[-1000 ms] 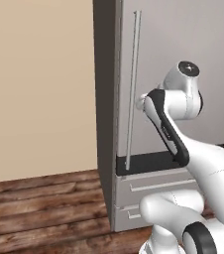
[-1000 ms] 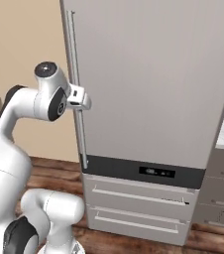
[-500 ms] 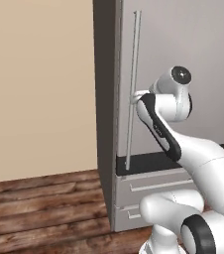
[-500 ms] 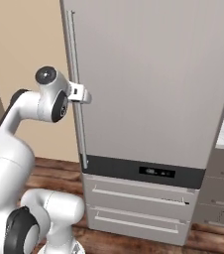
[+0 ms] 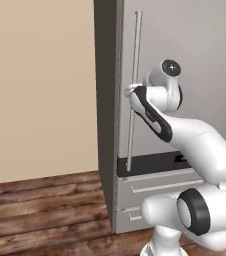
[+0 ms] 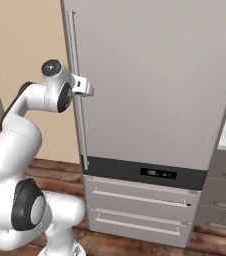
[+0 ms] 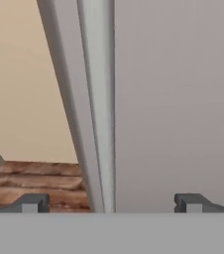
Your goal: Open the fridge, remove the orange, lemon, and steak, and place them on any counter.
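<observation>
Fridge [image 6: 155, 90] door shut, end effector [image 7: 109, 202] spread wide with the handle [image 7: 98, 99] between its fingertips; closing off-centre risks a finger glancing off the bar and missing the pull.

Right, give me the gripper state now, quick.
Gripper: open, holding nothing; fridge handle stands between its fingertips, not yet clamped.
</observation>
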You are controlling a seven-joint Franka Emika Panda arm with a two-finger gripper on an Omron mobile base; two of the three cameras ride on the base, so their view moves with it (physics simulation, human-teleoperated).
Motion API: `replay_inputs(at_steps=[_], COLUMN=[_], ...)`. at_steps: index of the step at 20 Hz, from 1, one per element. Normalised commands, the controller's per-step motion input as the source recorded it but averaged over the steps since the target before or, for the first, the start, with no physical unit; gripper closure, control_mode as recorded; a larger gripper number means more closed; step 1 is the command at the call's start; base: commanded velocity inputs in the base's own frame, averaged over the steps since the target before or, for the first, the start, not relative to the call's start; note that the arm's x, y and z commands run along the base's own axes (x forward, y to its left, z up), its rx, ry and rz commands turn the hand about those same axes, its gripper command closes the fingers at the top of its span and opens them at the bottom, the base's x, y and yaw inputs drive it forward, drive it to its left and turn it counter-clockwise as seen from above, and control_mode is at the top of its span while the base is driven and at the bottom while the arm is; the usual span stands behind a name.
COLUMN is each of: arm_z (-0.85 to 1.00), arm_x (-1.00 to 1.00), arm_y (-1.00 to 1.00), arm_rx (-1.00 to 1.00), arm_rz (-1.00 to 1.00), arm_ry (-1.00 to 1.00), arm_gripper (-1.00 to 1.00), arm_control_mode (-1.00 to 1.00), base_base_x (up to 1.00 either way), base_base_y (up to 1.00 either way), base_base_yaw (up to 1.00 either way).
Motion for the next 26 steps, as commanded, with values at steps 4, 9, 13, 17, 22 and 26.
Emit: replay_inputs(at_steps=[4, 9, 13, 17, 22, 26], arm_z=[-0.01, -0.02, -0.03, -0.07, -0.15, -0.07], arm_x=[0.49, 0.43, 0.37, 0.39, 0.45, 0.44], arm_y=[0.07, 0.04, 0.00, 0.00, 0.00, 0.00], arm_rx=[0.00, 0.00, 0.00, 0.00, 0.00, 0.00], arm_rz=[0.00, 0.00, 0.00, 0.00, 0.00, 0.00], arm_ry=[0.00, -0.01, -0.04, -0.04, -0.05, -0.09], arm_gripper=[-1.00, -1.00, -1.00, -1.00, -1.00, -1.00], arm_control_mode=[-1.00, -1.00, -1.00, -1.00, -1.00, -1.00], base_base_x=[0.00, 0.00, 0.00, 0.00, 0.00, 0.00], base_base_y=[0.00, 0.00, 0.00, 0.00, 0.00, 0.00], base_base_yaw=[0.00, 0.00, 0.00, 0.00, 0.00, 0.00])
